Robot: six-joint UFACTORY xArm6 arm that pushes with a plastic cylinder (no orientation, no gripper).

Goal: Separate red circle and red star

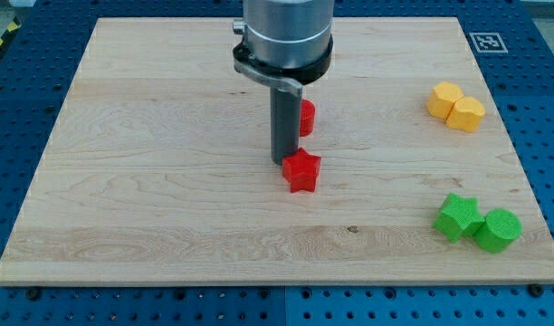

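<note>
Worktop [168,181] centre holds both task blocks. The red star [302,171] lies flat, one point aimed at the view's top, with no clear long axis. My tip [283,161] touches its upper-left edge. The red circle [306,117] sits just above, half hidden behind my rod. My end effector is a bare rod that grasps nothing. Both blocks are matt red, chunky.

A single camera looks down at an angle from beyond the view's bottom edge of the wooden surface [168,181], facing its far side. It stands back enough to take in nearly the whole surface.
</note>
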